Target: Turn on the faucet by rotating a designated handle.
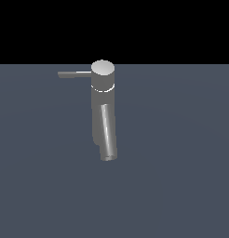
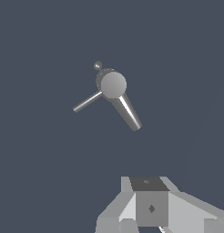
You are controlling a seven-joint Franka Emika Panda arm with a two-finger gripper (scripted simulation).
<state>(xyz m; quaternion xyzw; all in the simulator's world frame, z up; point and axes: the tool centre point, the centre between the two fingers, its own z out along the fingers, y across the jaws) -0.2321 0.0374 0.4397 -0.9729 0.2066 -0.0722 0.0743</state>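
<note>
One handle [image 1: 73, 74] stuck out sideways toward the exterior view's left from the cap of the faucet [image 1: 103, 93], which stood upright mid-scene. We saw the gripper [image 2: 152, 214] only in the wrist view, well apart from the handle; we couldn't tell its opening.

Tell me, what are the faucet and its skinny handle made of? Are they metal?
The faucet looks like smooth grey metal: a bright streak of light runs down its spout, and its flat round cap is paler. The handle is the same grey with a soft sheen, so probably metal too. This is a computer-drawn scene, so the look is all there is to go on.
</note>
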